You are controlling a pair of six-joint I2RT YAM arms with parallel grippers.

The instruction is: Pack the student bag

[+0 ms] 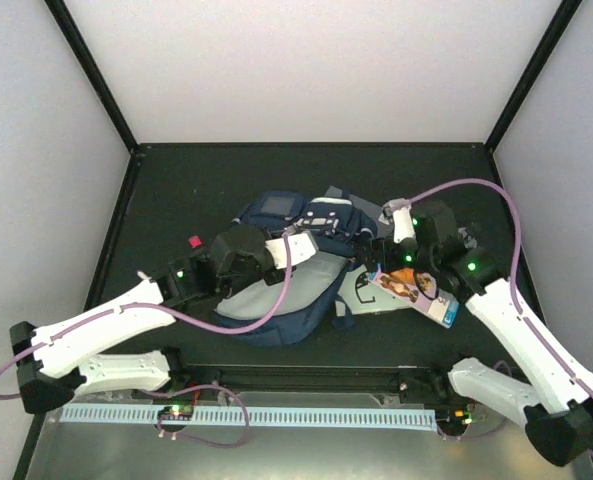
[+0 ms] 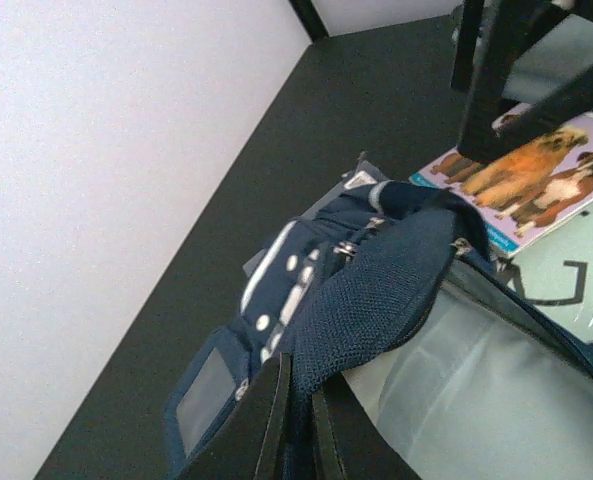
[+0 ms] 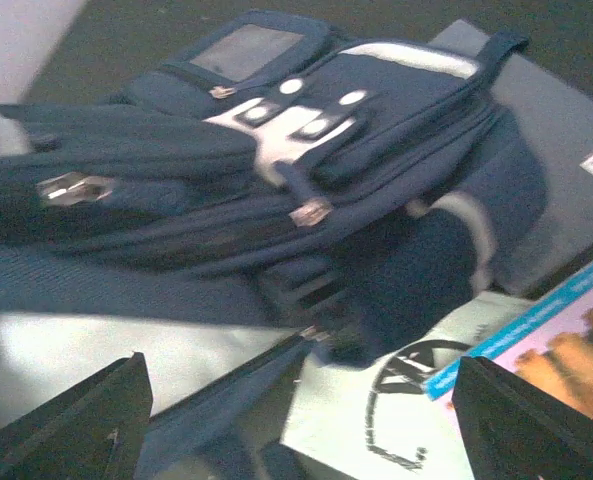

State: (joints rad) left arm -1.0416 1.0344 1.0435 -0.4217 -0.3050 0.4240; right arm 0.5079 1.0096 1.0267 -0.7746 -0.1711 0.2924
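Left pincer [image 2: 298, 405]: I'm clamped shut on student bag [image 2: 376, 290] mesh flap. My right pincer [image 3: 301, 410] gapes wide, empty, beside dog book [image 2: 521, 185].

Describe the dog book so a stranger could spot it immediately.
Find the navy backpack in the middle of the black table. A flat book lies at its right side, on a pale sheet. Only it shows brown dogs on a lilac cover with a teal edge.
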